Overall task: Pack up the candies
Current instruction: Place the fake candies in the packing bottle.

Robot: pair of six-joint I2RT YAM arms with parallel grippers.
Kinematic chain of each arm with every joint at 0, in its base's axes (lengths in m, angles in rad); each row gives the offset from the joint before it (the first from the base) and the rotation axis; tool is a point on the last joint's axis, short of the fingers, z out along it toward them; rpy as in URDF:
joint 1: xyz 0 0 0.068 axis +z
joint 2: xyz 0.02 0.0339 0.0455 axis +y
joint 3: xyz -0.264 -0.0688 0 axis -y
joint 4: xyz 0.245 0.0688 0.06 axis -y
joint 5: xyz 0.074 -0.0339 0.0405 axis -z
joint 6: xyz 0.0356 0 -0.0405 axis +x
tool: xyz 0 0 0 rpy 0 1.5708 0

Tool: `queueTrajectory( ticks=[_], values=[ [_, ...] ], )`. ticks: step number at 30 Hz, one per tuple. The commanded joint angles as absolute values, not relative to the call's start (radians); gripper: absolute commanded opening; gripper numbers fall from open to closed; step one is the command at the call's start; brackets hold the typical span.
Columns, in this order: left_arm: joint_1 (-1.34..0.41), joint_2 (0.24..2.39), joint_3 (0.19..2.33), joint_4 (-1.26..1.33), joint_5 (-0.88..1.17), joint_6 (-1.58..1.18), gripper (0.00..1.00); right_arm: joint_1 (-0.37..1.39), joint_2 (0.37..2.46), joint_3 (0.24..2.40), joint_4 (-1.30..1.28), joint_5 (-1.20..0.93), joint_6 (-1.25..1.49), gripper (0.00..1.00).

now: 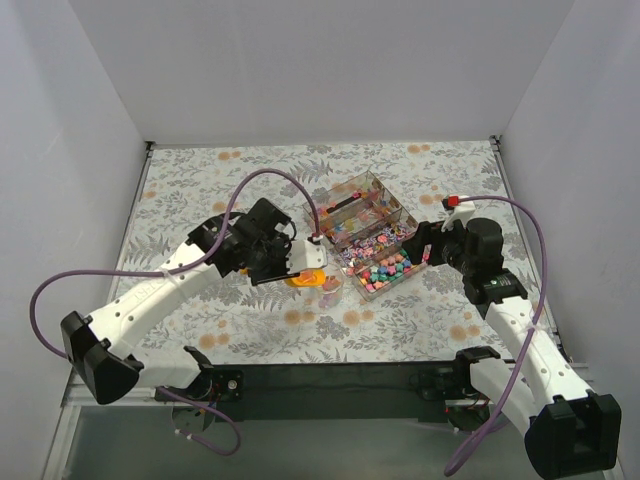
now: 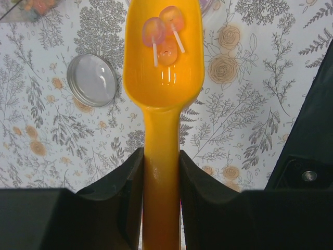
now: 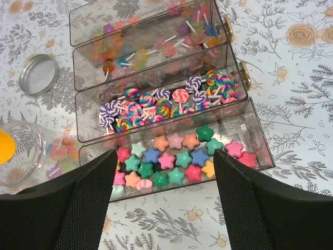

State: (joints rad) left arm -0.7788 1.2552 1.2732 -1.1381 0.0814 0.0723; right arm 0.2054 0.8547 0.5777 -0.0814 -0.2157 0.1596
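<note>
Left end effector [image 2: 161,169] clenched on scoop [image 2: 162,99] handle; scoop long axis points toward box [image 3: 258,136], three stick candies [image 2: 164,32] in bowl. Right end effector [image 3: 165,159] released, over box's star compartment. Jar [image 3: 23,151] beside box, partly cut off.

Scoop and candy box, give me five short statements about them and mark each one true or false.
1. The left gripper is shut on the scoop. True.
2. The scoop is empty. False: three candies lie in its bowl.
3. The lid sits on the jar. False: the lid lies on the tablecloth, apart from the jar.
4. The box compartment nearest the right gripper holds star candies. True.
5. The right gripper holds a candy. False: it is open and holds nothing.
</note>
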Motion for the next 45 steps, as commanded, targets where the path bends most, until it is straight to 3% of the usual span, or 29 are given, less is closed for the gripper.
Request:
queueTrajectory(
  ticks=[1, 20, 33, 39, 45],
  values=[
    [-0.805, 1.275, 1.315, -1.192, 0.017, 0.052, 0.0, 0.212, 0.831, 0.577, -0.06, -0.226, 0.169, 0.81],
    [-0.992, 1.411, 1.474, -1.325, -0.231, -0.044, 0.0, 0.212, 0.83, 0.577, -0.06, -0.221, 0.184, 0.96],
    [-1.092, 1.46, 1.532, -1.377, -0.36, -0.077, 0.0, 0.212, 0.83, 0.575, -0.06, -0.225, 0.184, 0.96],
    [-1.083, 1.468, 1.594, -1.303, -0.322, -0.147, 0.0, 0.212, 0.854, 0.603, -0.066, -0.253, 0.187, 0.98],
    [-0.956, 1.503, 1.56, -1.106, -0.171, -0.184, 0.0, 0.212, 0.931, 0.666, -0.075, -0.304, 0.195, 0.98]
  ],
)
